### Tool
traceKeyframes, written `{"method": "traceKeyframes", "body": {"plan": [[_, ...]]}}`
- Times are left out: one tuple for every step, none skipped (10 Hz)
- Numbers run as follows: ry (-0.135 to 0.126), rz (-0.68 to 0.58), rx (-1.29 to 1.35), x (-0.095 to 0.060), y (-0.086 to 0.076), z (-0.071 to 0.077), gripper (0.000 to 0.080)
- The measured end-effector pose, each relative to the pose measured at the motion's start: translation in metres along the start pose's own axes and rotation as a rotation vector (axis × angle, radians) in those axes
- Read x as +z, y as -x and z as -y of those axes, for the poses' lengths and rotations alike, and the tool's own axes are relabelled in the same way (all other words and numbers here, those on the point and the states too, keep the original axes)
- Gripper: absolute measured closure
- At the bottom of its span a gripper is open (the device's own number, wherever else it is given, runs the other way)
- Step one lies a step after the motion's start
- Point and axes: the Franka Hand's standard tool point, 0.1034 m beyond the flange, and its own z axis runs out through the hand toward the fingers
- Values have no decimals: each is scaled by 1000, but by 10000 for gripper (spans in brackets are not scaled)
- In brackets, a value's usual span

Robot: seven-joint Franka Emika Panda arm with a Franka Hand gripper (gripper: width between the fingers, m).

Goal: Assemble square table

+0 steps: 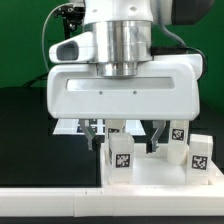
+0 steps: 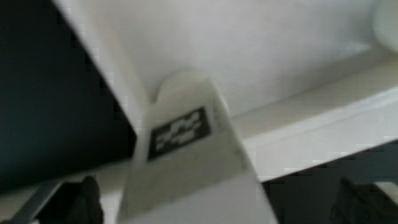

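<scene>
The square table's white top (image 1: 150, 182) lies at the front, and four short white tagged legs stand upright on it. One leg (image 1: 121, 153) stands just below my gripper (image 1: 126, 132); two others are toward the exterior view's right. In the wrist view that leg (image 2: 183, 140) runs up between my dark fingers (image 2: 71, 202), its tag facing the camera, with the top's raised rim (image 2: 294, 105) behind it. My gripper (image 2: 217, 207) is open, with a gap showing on each side of the leg and nothing held.
The dark table surface (image 1: 25, 130) spreads toward the exterior view's left. A flat white piece (image 1: 70, 127) lies behind the gripper, mostly hidden by the hand's wide white body (image 1: 122, 90).
</scene>
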Motion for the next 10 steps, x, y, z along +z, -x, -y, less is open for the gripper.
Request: {"method": "traceKeyframes", "body": {"plan": [[-1,0,15,0,0,0,150],[-1,1,54,0,0,0,265],[0,1,52,0,0,0,265],[-1,1,60,1,0,0,466],[3,0,182,0,0,-4,509],[8,0,299,1,1,-6,509],[17,-2,459,2,1,-8,509],[22,-4,592,2,1,-10,509],[25,-5,791,2,2,-11,509],[13,0,977,2,3,-14,509]]}}
